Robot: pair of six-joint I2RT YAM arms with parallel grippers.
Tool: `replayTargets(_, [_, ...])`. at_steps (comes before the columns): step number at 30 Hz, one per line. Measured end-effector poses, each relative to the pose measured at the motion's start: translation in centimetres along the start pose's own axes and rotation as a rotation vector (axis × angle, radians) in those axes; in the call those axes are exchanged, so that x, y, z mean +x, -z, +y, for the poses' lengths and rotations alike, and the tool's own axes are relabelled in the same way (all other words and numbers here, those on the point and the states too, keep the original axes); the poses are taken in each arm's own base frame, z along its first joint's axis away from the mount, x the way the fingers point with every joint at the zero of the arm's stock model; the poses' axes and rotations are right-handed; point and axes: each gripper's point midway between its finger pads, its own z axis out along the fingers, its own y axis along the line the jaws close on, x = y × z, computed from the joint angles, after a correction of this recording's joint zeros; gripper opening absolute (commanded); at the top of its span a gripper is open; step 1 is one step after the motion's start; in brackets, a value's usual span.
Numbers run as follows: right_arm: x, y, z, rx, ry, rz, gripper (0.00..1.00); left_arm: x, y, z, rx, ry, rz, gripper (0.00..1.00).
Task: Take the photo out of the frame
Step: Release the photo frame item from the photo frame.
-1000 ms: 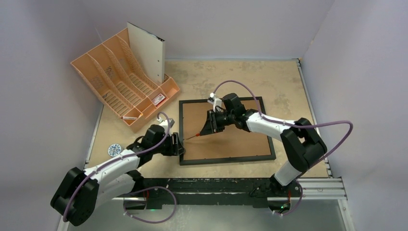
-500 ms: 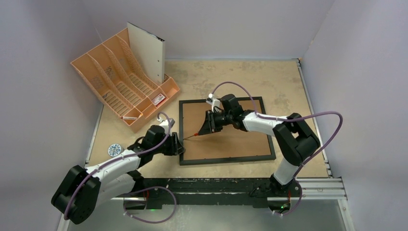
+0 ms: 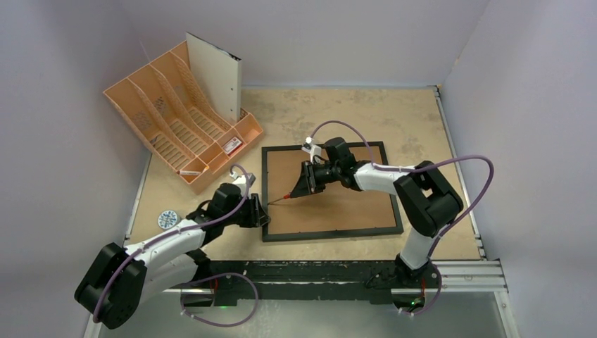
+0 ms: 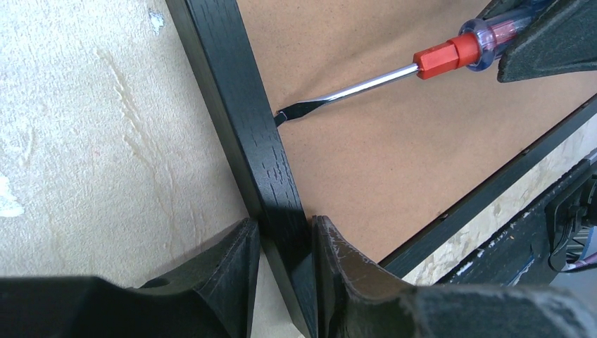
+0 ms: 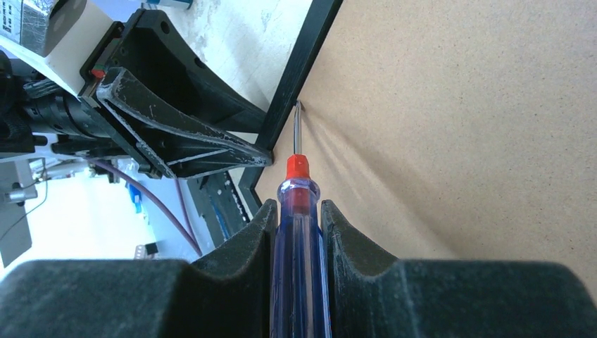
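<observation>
The frame (image 3: 331, 232) lies back up on the table, its brown backing board (image 3: 352, 193) showing. The photo is hidden beneath that board. My left gripper (image 3: 262, 211) is shut on the frame's left rail (image 4: 232, 98), one finger outside the rail and the other (image 4: 338, 257) on the board side. My right gripper (image 3: 304, 186) is shut on a screwdriver (image 5: 296, 176) with a clear blue handle and a red collar. The screwdriver's flat tip (image 4: 285, 114) touches the seam between rail and board, just ahead of my left gripper (image 4: 285, 243).
An orange file organiser (image 3: 179, 120) stands at the back left, with a white sheet (image 3: 215, 74) upright in it. A small round blue-and-white object (image 3: 167, 219) lies near the left edge. A metal rail (image 3: 464, 271) runs along the table's near edge.
My left gripper's jaws have closed onto the frame's left rail. The right arm's elbow has swung inward to the left, while the screwdriver tip stays at the seam.
</observation>
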Motion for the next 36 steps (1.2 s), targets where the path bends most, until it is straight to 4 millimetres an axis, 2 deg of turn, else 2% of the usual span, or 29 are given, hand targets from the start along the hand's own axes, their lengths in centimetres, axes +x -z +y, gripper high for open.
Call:
replayTargets(24, [0.4, -0.6, -0.6, -0.05, -0.158, -0.021, 0.0, 0.2, -0.1, 0.1, 0.014, -0.004, -0.014, 0.03])
replayTargets(36, [-2.3, -1.5, 2.3, 0.203, -0.071, -0.044, 0.0, 0.2, -0.1, 0.1, 0.016, -0.005, -0.019, 0.0])
